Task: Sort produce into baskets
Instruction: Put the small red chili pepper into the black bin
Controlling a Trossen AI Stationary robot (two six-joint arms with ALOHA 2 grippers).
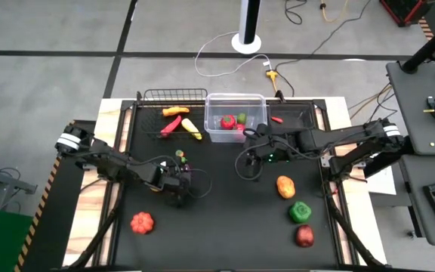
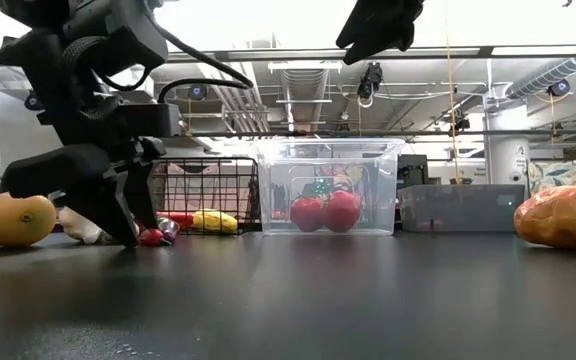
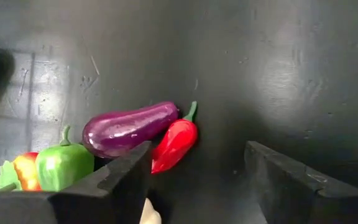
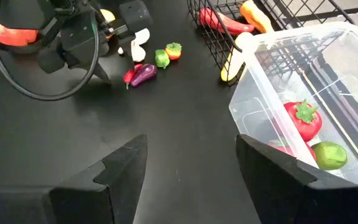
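Note:
My left gripper (image 3: pixel 197 180) stands open, low over the black table and pointing steeply down at a small cluster of produce: a red chilli (image 3: pixel 176 143), a purple aubergine (image 3: pixel 129 127), a green pepper (image 3: pixel 64 165) and a red-orange piece (image 3: pixel 23 171). The chilli lies on the table between the fingers, close to one finger (image 3: pixel 126 177). My right gripper (image 4: pixel 191 168) hangs open and holds nothing, raised beside the clear bin (image 1: pixel 236 117). In the bin lie red tomatoes (image 4: pixel 303 118) and a green piece (image 4: pixel 328 154). My left gripper has one finger (image 3: pixel 129 174) right beside the red chilli's lower end (image 3: pixel 160 163), coming from above at a slant. Whether finger and chilli touch, I cannot tell. The chilli lies flat on the table against the aubergine.
A black wire basket (image 1: pixel 174 97) with a carrot (image 1: pixel 174 111) and a red chilli (image 1: pixel 171 125) stands at the far edge, corn (image 1: pixel 192 129) in it. A dark tray (image 1: pixel 297 117) stands right of the bin. Pumpkin (image 1: pixel 142 222), an orange piece (image 1: pixel 285 187), a green pepper (image 1: pixel 300 211) and a red fruit (image 1: pixel 304 236) lie nearer.

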